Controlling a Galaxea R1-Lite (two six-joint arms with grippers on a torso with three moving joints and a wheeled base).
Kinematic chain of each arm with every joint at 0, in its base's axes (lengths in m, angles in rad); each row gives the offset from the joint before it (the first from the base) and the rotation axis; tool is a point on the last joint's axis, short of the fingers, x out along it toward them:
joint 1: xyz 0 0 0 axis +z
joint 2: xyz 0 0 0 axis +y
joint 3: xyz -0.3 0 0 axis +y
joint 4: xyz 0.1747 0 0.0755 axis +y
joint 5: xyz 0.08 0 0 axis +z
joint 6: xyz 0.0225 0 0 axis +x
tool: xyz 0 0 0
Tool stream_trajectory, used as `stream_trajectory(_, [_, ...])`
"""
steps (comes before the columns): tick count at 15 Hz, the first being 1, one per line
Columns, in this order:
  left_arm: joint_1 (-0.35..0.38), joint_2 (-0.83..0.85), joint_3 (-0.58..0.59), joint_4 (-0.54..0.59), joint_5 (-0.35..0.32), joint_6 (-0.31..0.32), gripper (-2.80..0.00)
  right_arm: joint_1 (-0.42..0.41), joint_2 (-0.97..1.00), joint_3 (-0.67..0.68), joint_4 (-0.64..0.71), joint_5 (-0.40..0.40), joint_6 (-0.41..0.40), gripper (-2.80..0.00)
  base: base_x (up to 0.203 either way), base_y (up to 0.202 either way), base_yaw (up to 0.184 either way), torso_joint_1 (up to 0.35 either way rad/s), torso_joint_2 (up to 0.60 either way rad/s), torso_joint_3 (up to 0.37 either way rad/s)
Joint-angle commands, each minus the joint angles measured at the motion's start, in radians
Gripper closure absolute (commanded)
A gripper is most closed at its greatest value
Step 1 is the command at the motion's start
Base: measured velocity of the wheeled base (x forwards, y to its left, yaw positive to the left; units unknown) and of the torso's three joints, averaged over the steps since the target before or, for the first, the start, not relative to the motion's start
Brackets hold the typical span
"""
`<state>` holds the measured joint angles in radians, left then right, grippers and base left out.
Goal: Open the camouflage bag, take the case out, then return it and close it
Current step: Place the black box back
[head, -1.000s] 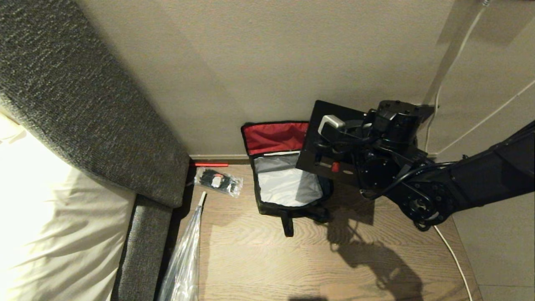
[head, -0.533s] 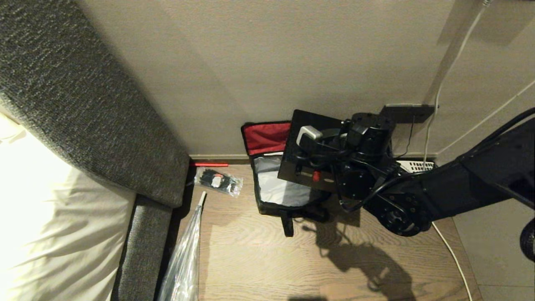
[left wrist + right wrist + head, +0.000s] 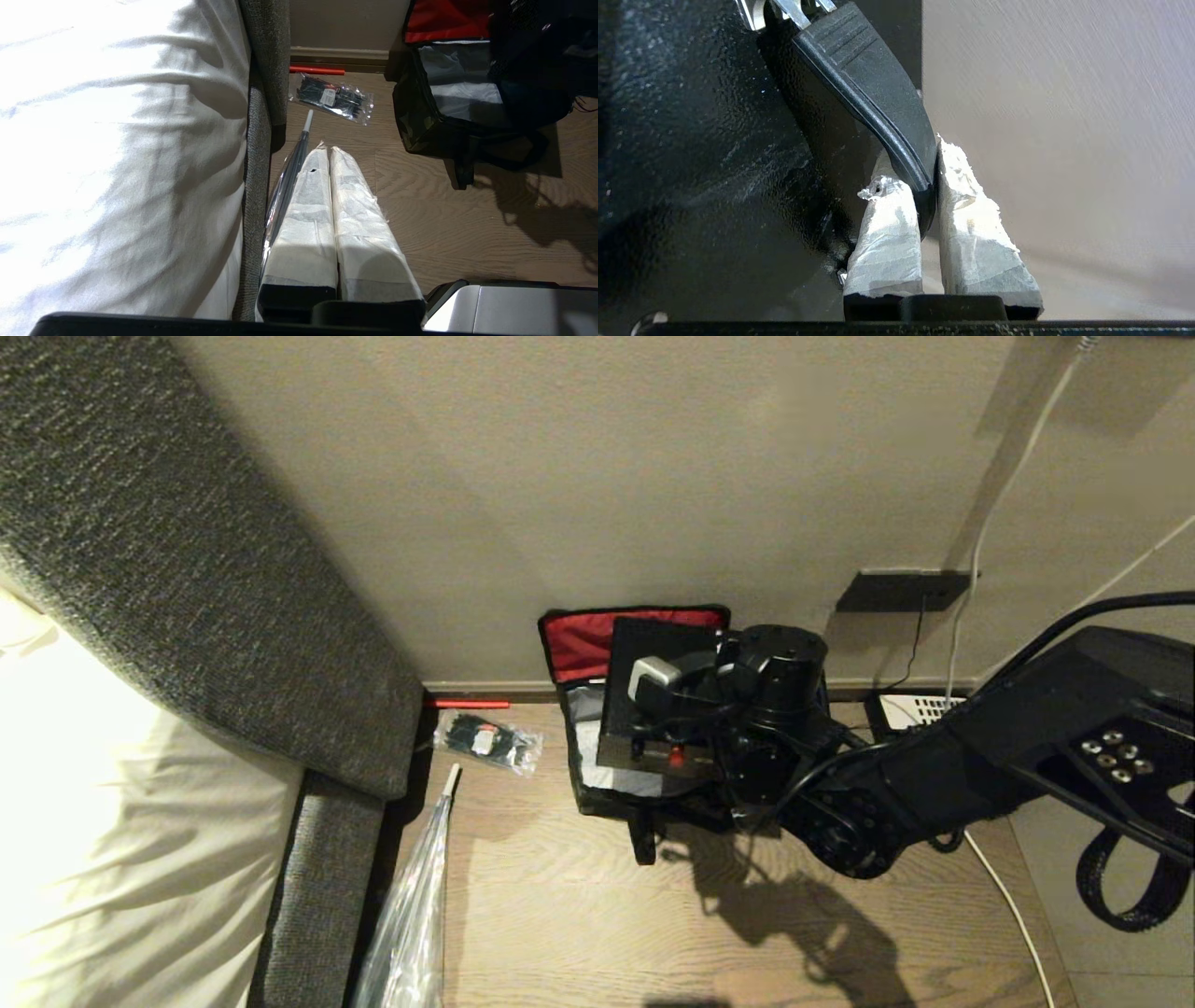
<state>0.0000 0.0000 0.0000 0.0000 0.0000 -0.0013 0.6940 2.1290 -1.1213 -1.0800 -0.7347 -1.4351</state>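
The right tool (image 3: 920, 186) pinches the handle (image 3: 873, 98) of the case (image 3: 644, 700), its taped fingers (image 3: 887, 233) pressed on either side. Over the past second the arm has swung the case from beside the camouflage bag (image 3: 597, 784) to directly above its open mouth, a sign the return step is under way. The bag sits open on the floor against the wall, red lid lining (image 3: 583, 649) upright. Arm and case hide most of the bag's silver inside; whether the case has entered is unclear. The left tool (image 3: 329, 154), pressed together, is parked well left of the bag.
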Motion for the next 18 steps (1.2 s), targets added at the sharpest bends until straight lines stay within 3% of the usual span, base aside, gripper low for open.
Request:
stream_trajectory(1, [0.000, 0.000, 0.000, 0.000, 0.000, 0.000, 0.00, 0.001, 0.028, 0.000, -0.005, 0.009, -0.008, 0.00, 0.000, 0.000, 0.000, 0.000, 0.00, 0.000])
stream_trajectory(6, [0.000, 0.000, 0.000, 0.000, 0.000, 0.000, 0.00, -0.001, 0.055, -0.001, -0.012, 0.104, -0.034, 0.00, 0.000, 0.000, 0.000, 0.000, 0.00, 0.000])
stream_trajectory(18, [0.000, 0.000, 0.000, 0.000, 0.000, 0.000, 0.00, -0.015, 0.191, -0.158, -0.017, 0.192, -0.070, 0.00, 0.000, 0.000, 0.000, 0.000, 0.00, 0.000])
